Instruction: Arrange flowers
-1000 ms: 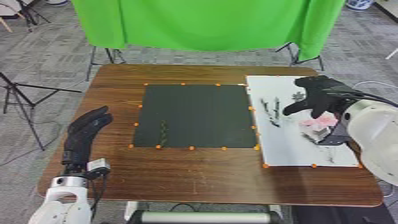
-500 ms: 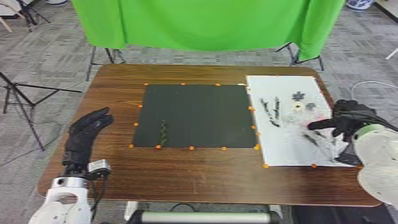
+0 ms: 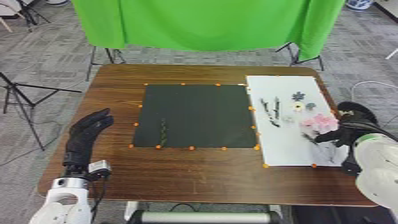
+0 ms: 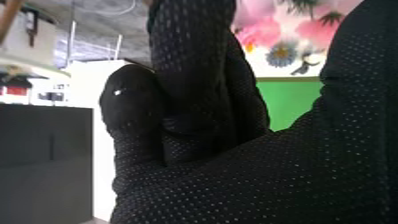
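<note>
Clock laid over the bench, 12 at its far edge.

Count, white board [image 3: 281, 153] at 3 o'clock: two dark, slender stems [image 3: 276, 108], two grey-blue flower heads [image 3: 298, 96], one pale bloom with a yellow centre [image 3: 298, 106]. Pink blooms [image 3: 320, 120] bunched, number uncertain. One dark leafy stem [image 3: 310, 137] just beside my right hand [image 3: 346, 129]. Count, dark mat [image 3: 197, 110] near mid-bench: one green sprig [image 3: 163, 133], at the mat's 7 o'clock.

Lie: sprig's long axis runs 12 to 6. Of the slender pair, one runs 11 to 5, the other nearly 12 to 6. Leafy stem slants 11 to 5. Cannot tell which way the pink blooms face.

Hands: two, black gloved. My right, at 3 o'clock over the board's outer edge, has its fingers partly curled and closing, thumb standing apart from them, nothing gripped. My left [image 3: 88, 131], at 9 o'clock, has fingers open, directed toward 1.

Surface: brown wood bench [image 3: 222, 175], orange markers [image 3: 159, 147] along the edges of mat and board.

Room: green cloth [image 3: 213, 22] hanging at 12 o'clock; grey floor [image 3: 53, 60] around; one black tripod [image 3: 25, 100] at 9 to 10.
</note>
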